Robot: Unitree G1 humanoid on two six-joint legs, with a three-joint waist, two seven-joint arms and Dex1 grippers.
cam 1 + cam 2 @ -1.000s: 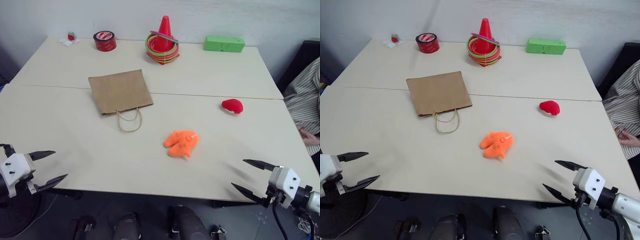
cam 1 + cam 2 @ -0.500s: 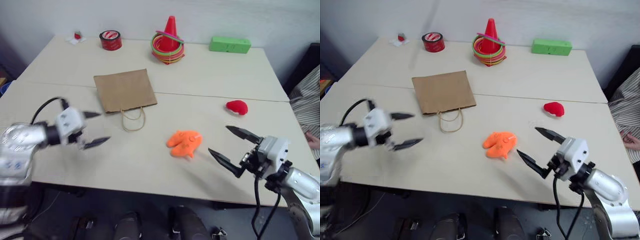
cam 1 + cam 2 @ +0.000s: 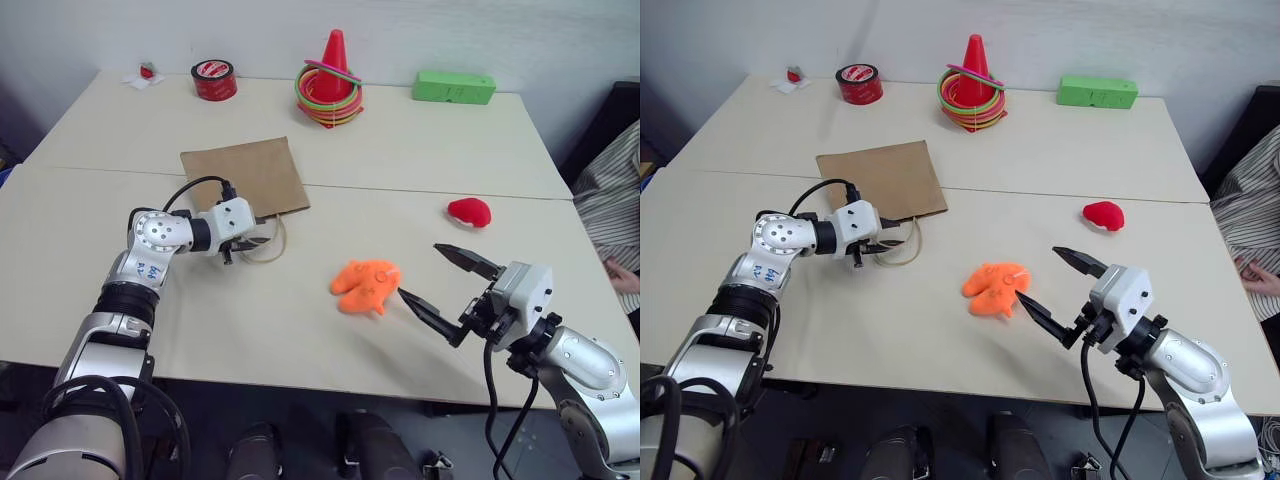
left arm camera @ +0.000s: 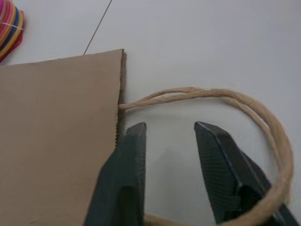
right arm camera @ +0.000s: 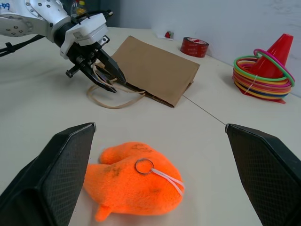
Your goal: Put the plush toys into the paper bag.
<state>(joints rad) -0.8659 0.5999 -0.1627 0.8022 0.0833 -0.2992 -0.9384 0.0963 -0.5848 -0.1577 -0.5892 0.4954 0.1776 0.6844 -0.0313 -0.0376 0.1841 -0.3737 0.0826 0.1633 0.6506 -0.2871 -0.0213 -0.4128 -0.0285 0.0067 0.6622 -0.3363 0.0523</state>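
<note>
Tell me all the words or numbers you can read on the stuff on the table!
Red tape roll: white print on its top, too small to read.
Left arm's shoulder link: small blue marks, too blurred to read.
Green block, paper bag, orange plush toy, red plush toy and cone: no writing visible.

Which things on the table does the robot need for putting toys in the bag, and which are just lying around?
Needed for the job:
orange plush toy
red plush toy
paper bag

Just lying about:
red cone with coloured rings
green block
red tape roll
small white and red bit
</note>
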